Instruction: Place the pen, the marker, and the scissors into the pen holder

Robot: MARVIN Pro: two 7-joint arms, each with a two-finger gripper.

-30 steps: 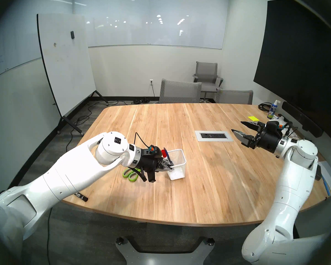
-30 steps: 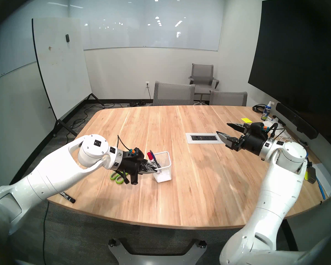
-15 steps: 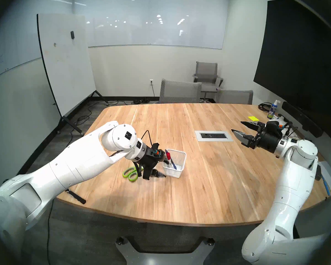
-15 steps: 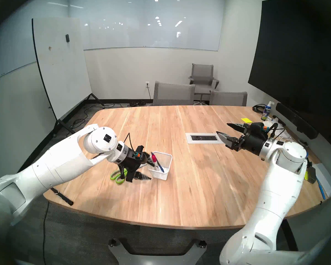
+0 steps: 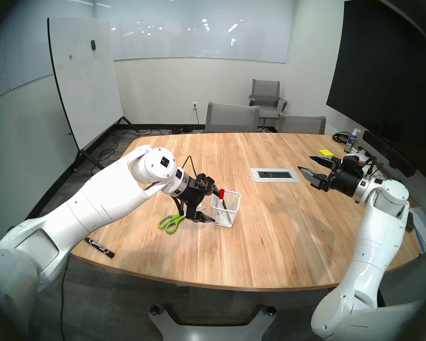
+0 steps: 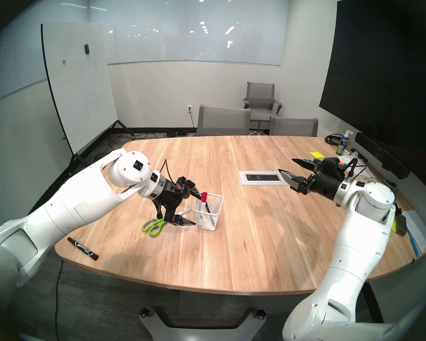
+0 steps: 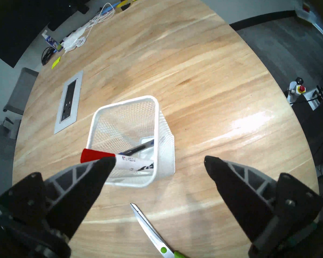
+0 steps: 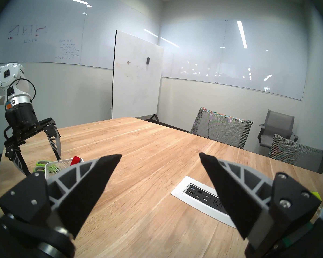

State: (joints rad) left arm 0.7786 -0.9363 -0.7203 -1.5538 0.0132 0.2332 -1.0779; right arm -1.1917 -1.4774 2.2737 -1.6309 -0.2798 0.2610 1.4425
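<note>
The white mesh pen holder (image 5: 228, 216) (image 6: 218, 205) (image 7: 123, 102) stands upright left of the table's middle. A white marker with a red cap (image 5: 221, 197) (image 6: 203, 200) (image 7: 132, 161) leans in it, and the blue pen (image 7: 140, 147) lies inside beside it. My left gripper (image 5: 213, 205) (image 6: 197, 211) (image 7: 158, 159) is open just left of the holder, with one fingertip near the red cap. The green-handled scissors (image 5: 170, 222) (image 6: 154, 226) (image 7: 151, 231) lie flat under that wrist. My right gripper (image 5: 305, 162) (image 6: 286, 165) (image 8: 160, 155) hovers open and empty far right.
A black marker (image 5: 100, 247) (image 6: 83, 248) lies at the table's front left edge. An outlet panel (image 5: 275, 175) is set in the table's middle. A spray bottle (image 5: 351, 141), a yellow note (image 5: 326, 151) and cables crowd the far right. Chairs stand behind the table.
My left gripper has opened and let go of the holder's rim. The holder tipped for a moment and now stands upright. The left wrist has turned. The right arm has not moved.
</note>
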